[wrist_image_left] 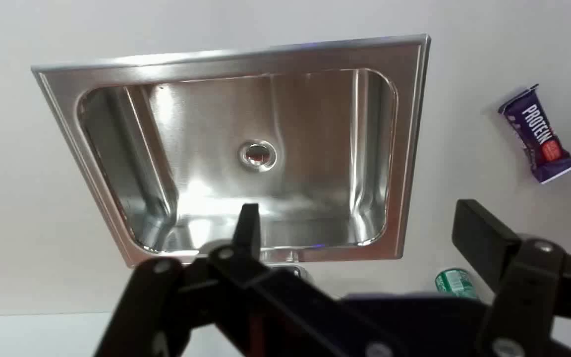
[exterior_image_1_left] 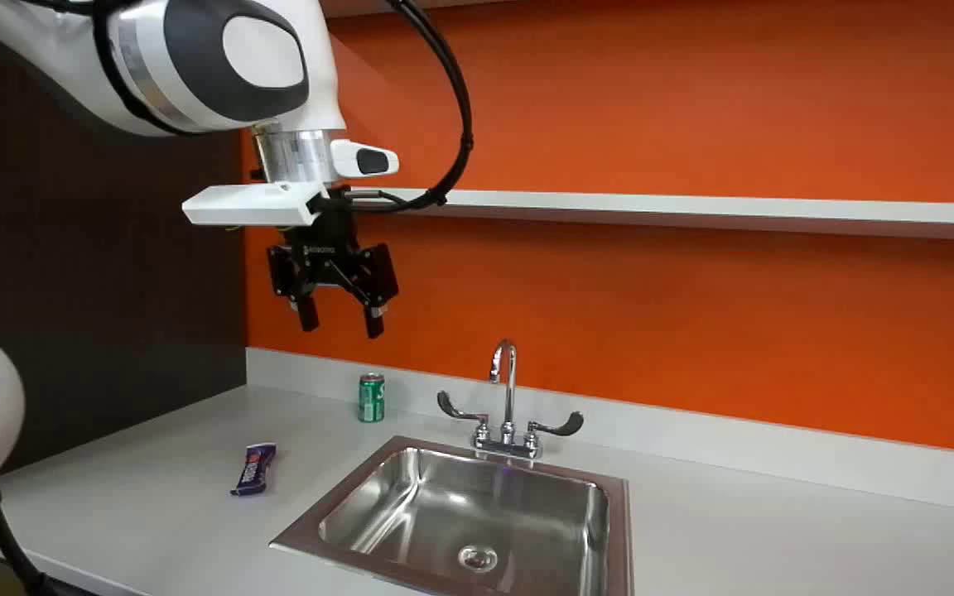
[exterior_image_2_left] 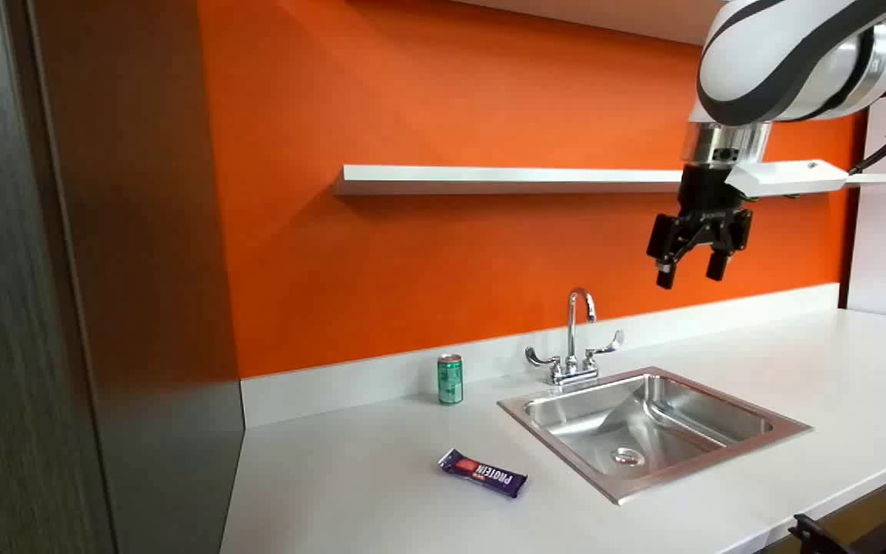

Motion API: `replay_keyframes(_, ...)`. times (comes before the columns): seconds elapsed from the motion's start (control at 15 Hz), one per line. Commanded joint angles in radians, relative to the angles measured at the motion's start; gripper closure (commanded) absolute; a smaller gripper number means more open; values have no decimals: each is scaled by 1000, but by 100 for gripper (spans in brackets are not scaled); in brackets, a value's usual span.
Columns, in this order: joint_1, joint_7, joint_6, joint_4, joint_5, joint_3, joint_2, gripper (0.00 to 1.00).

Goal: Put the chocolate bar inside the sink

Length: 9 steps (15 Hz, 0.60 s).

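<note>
The chocolate bar, in a dark purple wrapper marked PROTEIN, lies flat on the countertop beside the sink. It shows in both exterior views and at the right of the wrist view. The stainless steel sink has a bare basin with a central drain; its rim also shows in the wrist view. My gripper is open and empty, high above the counter and apart from the bar. Its spread fingers show in the wrist view.
A green can stands near the backsplash, left of the chrome two-handled faucet behind the sink. A white shelf runs along the orange wall. A dark panel closes off the counter's end.
</note>
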Motion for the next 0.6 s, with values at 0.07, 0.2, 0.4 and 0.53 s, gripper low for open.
replay_keyframes(0.07, 2, -3, 0, 5, 7, 12, 11, 0)
replay_keyframes(0.2, 13, 2, 6, 11, 9, 24, 24, 0)
replay_keyframes(0.4, 40, 0, 7, 16, 10, 44, 41, 0)
replay_keyframes(0.53, 65, -3, 14, 16, 9, 63, 57, 0)
